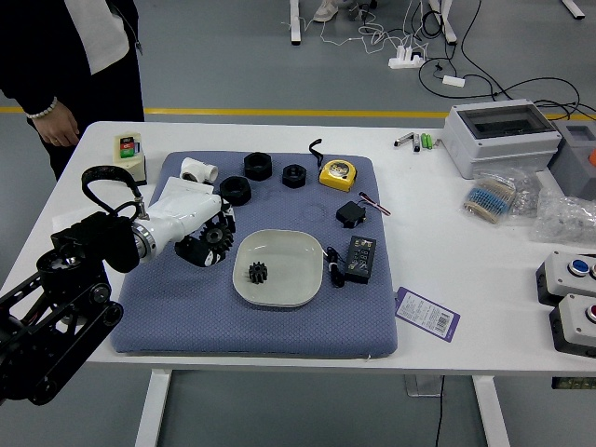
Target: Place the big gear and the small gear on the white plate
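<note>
The left hand (209, 240), in a white glove with black fingertips, is left of the plate's upper left edge. Its fingers are closed on a black gear, the big gear (216, 237), which shows between the fingertips. The small black gear (258, 272) lies on the left part of the white plate (296, 291). The plate rests on the blue-grey mat.
Black rings (235, 191), a white box (183, 207), a yellow tape measure (337, 174), a black adapter (351, 214) and a black power box (359, 259) surround the plate. A person (70, 74) stands at the far left, one hand hanging beside the table.
</note>
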### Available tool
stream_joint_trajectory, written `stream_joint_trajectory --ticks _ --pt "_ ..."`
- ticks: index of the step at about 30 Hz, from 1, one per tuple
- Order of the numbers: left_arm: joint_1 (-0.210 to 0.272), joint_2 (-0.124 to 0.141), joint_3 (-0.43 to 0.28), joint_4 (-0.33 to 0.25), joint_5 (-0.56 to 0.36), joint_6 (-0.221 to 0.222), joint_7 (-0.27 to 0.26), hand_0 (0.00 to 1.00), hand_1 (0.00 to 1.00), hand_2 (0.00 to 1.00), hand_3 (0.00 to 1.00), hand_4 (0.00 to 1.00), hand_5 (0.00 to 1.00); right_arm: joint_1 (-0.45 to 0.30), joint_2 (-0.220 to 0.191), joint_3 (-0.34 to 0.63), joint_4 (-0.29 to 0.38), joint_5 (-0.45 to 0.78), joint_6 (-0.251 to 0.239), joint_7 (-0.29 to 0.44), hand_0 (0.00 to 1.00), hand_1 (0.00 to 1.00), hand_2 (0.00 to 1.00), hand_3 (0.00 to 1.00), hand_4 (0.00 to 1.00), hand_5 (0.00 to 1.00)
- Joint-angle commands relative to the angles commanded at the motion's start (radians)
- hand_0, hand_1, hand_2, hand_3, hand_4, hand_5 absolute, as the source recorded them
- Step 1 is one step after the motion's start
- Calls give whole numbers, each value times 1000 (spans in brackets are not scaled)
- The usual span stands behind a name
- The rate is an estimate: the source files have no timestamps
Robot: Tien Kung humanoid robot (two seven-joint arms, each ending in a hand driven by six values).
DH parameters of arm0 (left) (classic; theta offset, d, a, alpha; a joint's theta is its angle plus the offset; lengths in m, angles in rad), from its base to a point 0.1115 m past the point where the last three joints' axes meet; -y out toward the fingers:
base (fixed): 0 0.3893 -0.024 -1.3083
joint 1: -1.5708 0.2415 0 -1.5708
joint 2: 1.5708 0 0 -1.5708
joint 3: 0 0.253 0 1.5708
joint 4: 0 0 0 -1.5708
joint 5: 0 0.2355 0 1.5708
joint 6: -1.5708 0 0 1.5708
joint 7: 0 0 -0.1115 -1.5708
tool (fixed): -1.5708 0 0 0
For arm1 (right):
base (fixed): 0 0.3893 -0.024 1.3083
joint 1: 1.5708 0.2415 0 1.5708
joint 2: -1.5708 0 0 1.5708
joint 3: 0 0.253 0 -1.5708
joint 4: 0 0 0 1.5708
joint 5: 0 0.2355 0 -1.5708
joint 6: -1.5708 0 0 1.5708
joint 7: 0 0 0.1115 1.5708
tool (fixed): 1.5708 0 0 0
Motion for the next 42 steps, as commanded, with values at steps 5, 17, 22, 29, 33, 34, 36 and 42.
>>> stream_joint_trajectory --ticks 5,17,22,29,33,34,36,42 --pt "-34 -41 30 26 -31 40 -38 320 413 452 503 78 2 3 0 -3 0 2 0 0 610 621 721 536 738 701" --pt "-93 -102 177 73 -63 92 -82 351 466 497 530 216 2 10 -2 -9 1 2 -1 -1 610 622 721 536 739 701" --pt "-107 -110 237 101 -53 106 -93 351 466 497 530 216 2 13 -3 -10 1 1 -2 -1 610 622 721 536 739 701" --pt "-132 -134 275 167 -55 177 -123 433 551 597 644 894 55 15 -4 -14 1 0 -2 -2 609 621 721 535 739 702" --pt "-145 -145 286 205 -41 197 -127 433 551 597 644 894 55 16 -5 -15 2 0 -2 -2 609 621 721 535 739 702" --pt "-148 -147 290 215 -40 201 -127 433 551 597 644 894 55 16 -5 -15 2 1 -2 -2 609 621 721 535 739 702" --pt "-151 -150 293 233 -33 198 -119 492 637 717 767 998 113 15 -5 -15 2 1 -2 -2 609 621 721 534 738 702" --pt "-152 -155 297 270 -17 191 -106 514 653 741 779 998 139 13 -6 -15 3 1 -2 -2 609 621 721 534 738 701"
